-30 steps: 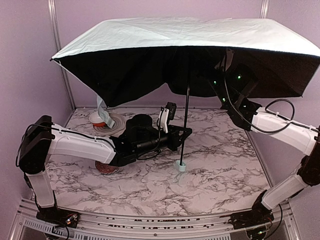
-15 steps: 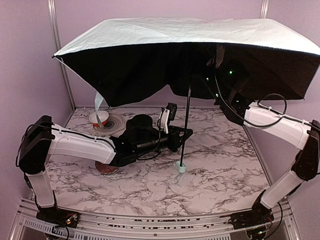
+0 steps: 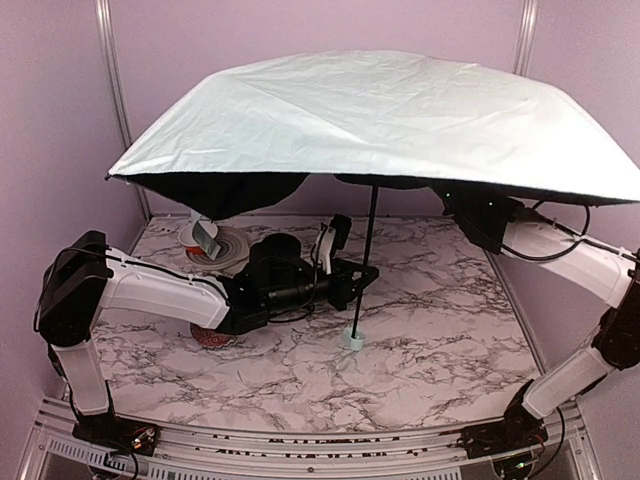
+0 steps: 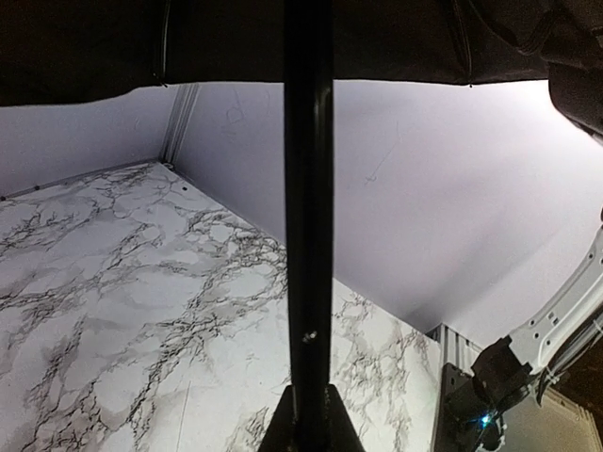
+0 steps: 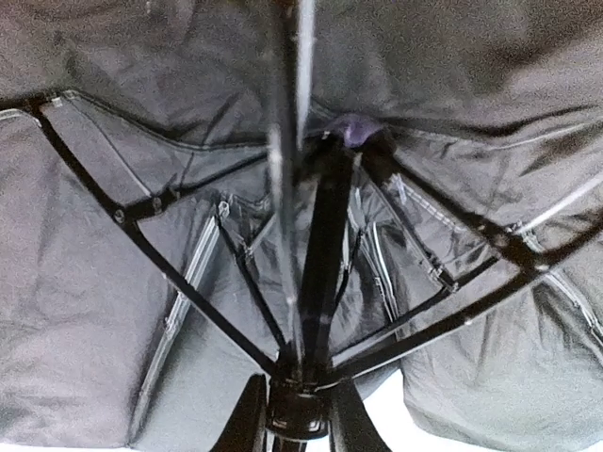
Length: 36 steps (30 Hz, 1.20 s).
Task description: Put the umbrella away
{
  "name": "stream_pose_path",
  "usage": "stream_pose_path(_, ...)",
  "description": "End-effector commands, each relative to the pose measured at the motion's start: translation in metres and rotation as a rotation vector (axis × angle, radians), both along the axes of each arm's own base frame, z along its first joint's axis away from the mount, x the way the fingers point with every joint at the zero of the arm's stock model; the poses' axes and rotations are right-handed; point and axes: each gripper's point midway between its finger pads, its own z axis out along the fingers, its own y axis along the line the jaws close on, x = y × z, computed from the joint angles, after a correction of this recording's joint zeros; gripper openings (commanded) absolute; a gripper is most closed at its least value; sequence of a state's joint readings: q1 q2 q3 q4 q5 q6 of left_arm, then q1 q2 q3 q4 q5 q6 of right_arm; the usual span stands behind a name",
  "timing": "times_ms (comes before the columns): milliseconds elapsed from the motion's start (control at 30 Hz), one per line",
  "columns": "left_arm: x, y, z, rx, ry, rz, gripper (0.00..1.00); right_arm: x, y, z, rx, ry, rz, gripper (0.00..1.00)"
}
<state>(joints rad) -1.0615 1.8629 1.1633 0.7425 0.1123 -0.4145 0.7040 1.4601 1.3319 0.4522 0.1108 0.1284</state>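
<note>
The umbrella (image 3: 380, 120) stands open over the table, its pale mint canopy tipped toward the camera. Its thin black shaft (image 3: 366, 260) runs down to a small mint handle (image 3: 352, 341) hanging above the marble top. My left gripper (image 3: 360, 275) is shut on the shaft low down. In the left wrist view the shaft (image 4: 308, 235) rises from between the jaws of my left gripper (image 4: 309, 428). Under the black lining, my right gripper (image 5: 298, 419) is closed around the runner (image 5: 298, 407) where the ribs meet, one finger (image 5: 247, 419) on each side. The canopy hides that gripper from above.
A stack of bowls (image 3: 225, 243) sits at the back left, partly behind the umbrella's hanging strap (image 3: 205, 232). A reddish round object (image 3: 212, 338) lies under the left forearm. The canopy edge reaches almost to the side walls, and the right arm (image 3: 560, 255) passes beneath it.
The canopy has tipped forward and down, so its mint top now shows instead of the black underside. The right gripper has closed around the runner. The left arm has barely moved.
</note>
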Motion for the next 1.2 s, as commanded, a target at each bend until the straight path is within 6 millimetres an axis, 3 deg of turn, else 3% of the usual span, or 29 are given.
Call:
stream_pose_path(0, 0.016, 0.030, 0.101, -0.197, -0.201, 0.062, 0.00, -0.034, 0.024, -0.074, -0.193, 0.124, 0.188, 0.06)
stream_pose_path(167, 0.015, 0.027, 0.124, -0.224, -0.261, 0.050, 0.00, -0.051, 0.029, -0.114, -0.263, 0.179, 0.182, 0.08)
stream_pose_path(467, 0.017, 0.017, 0.131, -0.255, -0.283, 0.039, 0.00, -0.073, 0.031, -0.175, -0.314, 0.304, 0.212, 0.09)
stream_pose_path(600, 0.019, 0.020, 0.139, -0.251, -0.337, 0.062, 0.00, -0.087, 0.032, -0.191, -0.324, 0.325, 0.225, 0.10)
stream_pose_path(767, 0.022, 0.021, 0.131, -0.244, -0.346, 0.082, 0.00, -0.090, 0.028, -0.196, -0.356, 0.326, 0.218, 0.11)
stream_pose_path(933, 0.020, 0.017, 0.147, -0.285, -0.375, 0.061, 0.00, -0.101, 0.032, -0.219, -0.366, 0.360, 0.235, 0.11)
stream_pose_path(1167, 0.019, 0.015, 0.148, -0.322, -0.366, 0.048, 0.00, -0.104, 0.031, -0.233, -0.350, 0.393, 0.228, 0.11)
